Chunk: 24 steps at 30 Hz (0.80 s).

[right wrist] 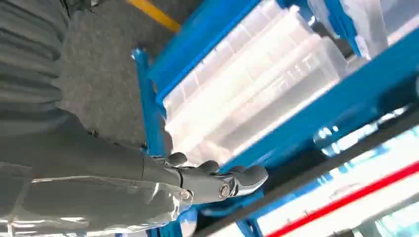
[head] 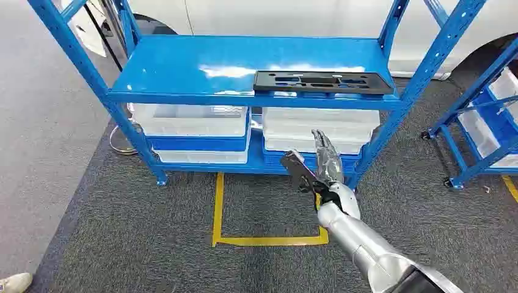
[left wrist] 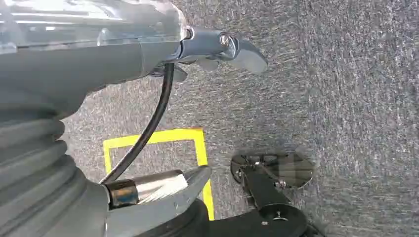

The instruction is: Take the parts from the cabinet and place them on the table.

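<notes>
Right hand [head: 317,165] empty below shelf edge [head: 256,99], black part [head: 322,82] above

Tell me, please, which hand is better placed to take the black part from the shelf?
Probably the right. The right hand is raised and open in front of the rack, below the black part on the top shelf. The left hand hangs over the carpet.

The blue rack's top shelf [head: 201,64] lies open from above and from the front, bare blue surface stretching left of the flat black part [head: 322,82] near its right front edge. Slanted blue uprights [head: 430,61] flank the shelf ends. Below the shelf, stacked white bins [head: 190,119] fill the bay, leaving little gap. The right hand [head: 316,168], fingers extended, hangs before the lower right bins.
</notes>
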### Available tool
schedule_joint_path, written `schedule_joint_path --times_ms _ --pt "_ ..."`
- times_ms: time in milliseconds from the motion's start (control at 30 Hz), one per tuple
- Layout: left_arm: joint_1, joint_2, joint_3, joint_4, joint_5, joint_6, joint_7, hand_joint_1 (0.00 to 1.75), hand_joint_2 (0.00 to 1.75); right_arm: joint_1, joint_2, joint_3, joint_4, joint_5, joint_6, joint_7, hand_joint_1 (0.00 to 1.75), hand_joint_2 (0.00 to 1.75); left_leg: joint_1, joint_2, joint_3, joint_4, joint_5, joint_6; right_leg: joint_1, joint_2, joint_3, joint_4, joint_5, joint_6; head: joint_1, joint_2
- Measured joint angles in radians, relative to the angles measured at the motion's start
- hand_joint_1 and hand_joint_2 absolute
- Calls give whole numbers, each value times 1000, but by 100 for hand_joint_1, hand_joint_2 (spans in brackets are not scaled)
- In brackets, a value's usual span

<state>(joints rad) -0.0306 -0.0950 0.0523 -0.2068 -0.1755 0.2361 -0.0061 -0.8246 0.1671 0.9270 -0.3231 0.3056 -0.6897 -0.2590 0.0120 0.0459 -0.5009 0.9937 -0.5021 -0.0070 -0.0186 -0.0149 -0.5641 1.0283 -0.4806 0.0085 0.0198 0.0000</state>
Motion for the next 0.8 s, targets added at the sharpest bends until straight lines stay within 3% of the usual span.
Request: schedule_joint_path --times_ms 133,200,267,333,400,433,500,633,800 --pt "-1 0 0 3 -1 0 2 0 175 -4 0 7 0 22 -2 9 0 175 0 0 0 0 0 0 0 0 0 0 0 0 0 0" --pt "-1 0 0 4 -6 4 9 0 175 10 -3 -19 -31 181 -3 65 0 175 0 0 0 0 0 0 0 0 0 0 0 0 0 0" --pt "-2 0 0 4 -13 8 10 0 175 42 -3 -111 -96 538 -3 111 0 175 0 0 0 0 0 0 0 0 0 0 0 0 0 0" --pt "-3 0 0 5 -19 8 3 0 175 69 -2 -235 -162 972 -3 154 0 175 0 -1 -1 0 0 0 0 -1 0 0 0 0 0 0" --pt "-4 0 0 5 -24 8 -3 0 175 85 -2 -312 -215 1216 -3 187 0 175 0 -1 -1 0 0 0 0 -1 0 0 0 0 0 0" --pt "-4 0 0 5 -25 8 -8 0 0 93 -3 -354 -247 1298 -3 212 0 175 0 -1 -1 0 0 0 0 -1 0 0 0 0 0 0" --pt "-7 -2 0 5 -35 3 -15 0 0 102 -5 -381 -292 1284 -3 293 0 175 0 -1 -1 0 0 0 0 -1 0 0 0 0 0 0" --pt "-12 -6 0 5 -56 0 19 0 0 89 -40 -290 -312 1267 -3 485 0 175 0 0 -1 1 0 0 0 0 0 0 0 0 0 0" --pt "-12 -11 0 6 -63 2 37 0 0 55 -54 -143 -260 1267 -3 498 0 175 0 -1 -1 2 0 0 0 0 0 0 0 0 0 0"
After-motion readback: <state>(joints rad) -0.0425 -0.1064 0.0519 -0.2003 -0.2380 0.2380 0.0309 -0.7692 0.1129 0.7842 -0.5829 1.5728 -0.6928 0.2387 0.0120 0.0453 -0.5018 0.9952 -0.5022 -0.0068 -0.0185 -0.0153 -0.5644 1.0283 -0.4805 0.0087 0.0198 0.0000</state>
